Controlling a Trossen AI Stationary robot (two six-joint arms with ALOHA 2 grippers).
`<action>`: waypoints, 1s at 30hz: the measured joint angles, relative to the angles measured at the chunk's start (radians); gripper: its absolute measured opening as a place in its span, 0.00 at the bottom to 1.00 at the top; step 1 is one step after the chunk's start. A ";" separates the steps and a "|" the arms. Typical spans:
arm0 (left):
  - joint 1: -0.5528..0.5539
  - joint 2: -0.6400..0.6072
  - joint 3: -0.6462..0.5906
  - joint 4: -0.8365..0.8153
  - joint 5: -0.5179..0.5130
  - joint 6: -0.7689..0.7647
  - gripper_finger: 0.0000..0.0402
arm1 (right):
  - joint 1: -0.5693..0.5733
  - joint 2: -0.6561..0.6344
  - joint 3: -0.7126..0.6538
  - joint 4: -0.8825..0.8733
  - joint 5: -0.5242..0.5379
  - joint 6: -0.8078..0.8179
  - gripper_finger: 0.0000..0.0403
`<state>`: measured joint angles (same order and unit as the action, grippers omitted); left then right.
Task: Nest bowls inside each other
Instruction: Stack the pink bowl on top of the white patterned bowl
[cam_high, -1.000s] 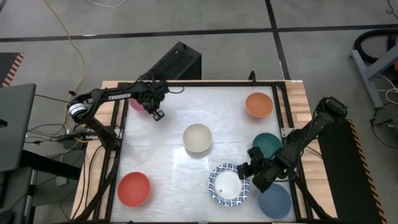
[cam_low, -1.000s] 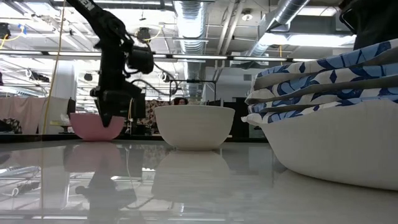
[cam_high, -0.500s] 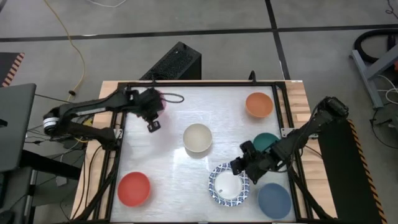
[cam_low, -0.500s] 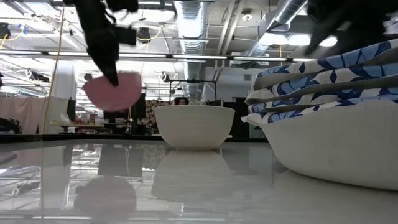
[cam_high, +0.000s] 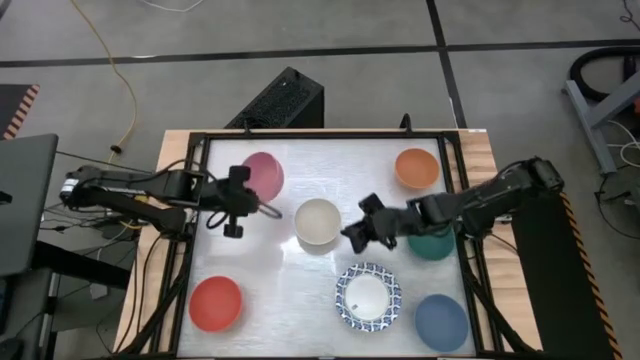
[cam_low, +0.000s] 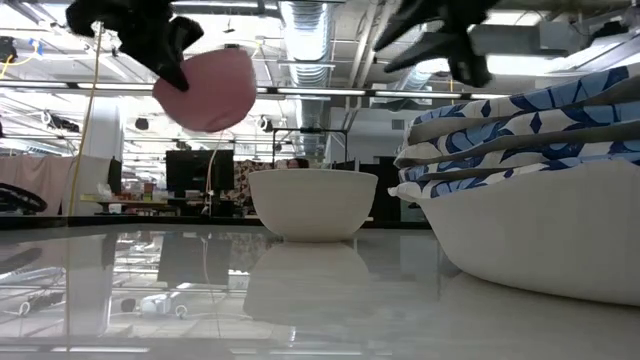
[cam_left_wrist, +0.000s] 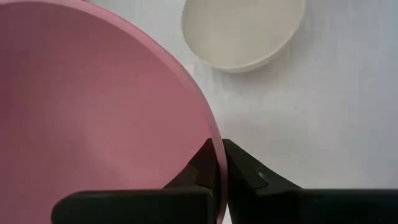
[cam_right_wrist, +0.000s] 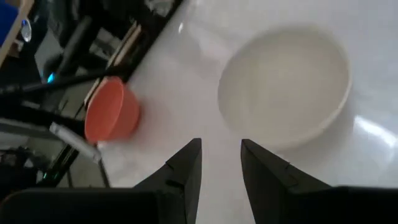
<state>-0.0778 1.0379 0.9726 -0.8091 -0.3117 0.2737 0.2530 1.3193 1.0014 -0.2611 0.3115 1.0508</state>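
My left gripper (cam_high: 250, 201) is shut on the pink bowl (cam_high: 262, 174), which is held in the air left of the cream bowl (cam_high: 318, 221); the low view shows the pink bowl (cam_low: 208, 88) high above the table. My right gripper (cam_high: 354, 234) hovers open just right of the cream bowl (cam_right_wrist: 286, 87), with nothing between its fingers. The cream bowl rests on its base in the table's middle. A stack of white bowls with blue patterned rims (cam_high: 368, 297) sits near the front edge. My left gripper pinches the pink bowl's rim (cam_left_wrist: 214, 144), one finger inside the bowl and one outside. The fingers come slanting down from the table's left. The bowl is lifted clear of the table and tilted.
An orange bowl (cam_high: 417, 168) stands at the far right. My right arm partly covers a teal bowl (cam_high: 432, 243). A blue bowl (cam_high: 441, 322) is at the near right and a red bowl (cam_high: 215, 304) at the near left. A black frame (cam_high: 190, 250) edges the white tabletop.
My left gripper has lifted the pink bowl off the far left of the table, carried it up and toward the cream bowl, and rolled, tipping the bowl. My right gripper has risen from beside the patterned stack and moved toward the far-left, up to the cream bowl, also rolling.
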 joint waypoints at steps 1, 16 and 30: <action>-0.020 0.009 0.000 0.004 -0.020 0.041 0.00 | -0.020 0.000 0.015 0.000 -0.001 -0.026 0.33; -0.171 0.235 0.001 0.211 -0.621 0.623 0.00 | -0.221 0.000 0.254 -0.008 -0.025 -0.399 0.33; -0.123 0.486 0.002 0.416 -0.941 0.908 0.00 | -0.256 0.001 0.363 -0.079 0.124 -0.687 0.28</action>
<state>-0.2008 1.5239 0.9741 -0.3931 -1.2523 1.1821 -0.0030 1.3205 1.3643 -0.3405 0.4353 0.3643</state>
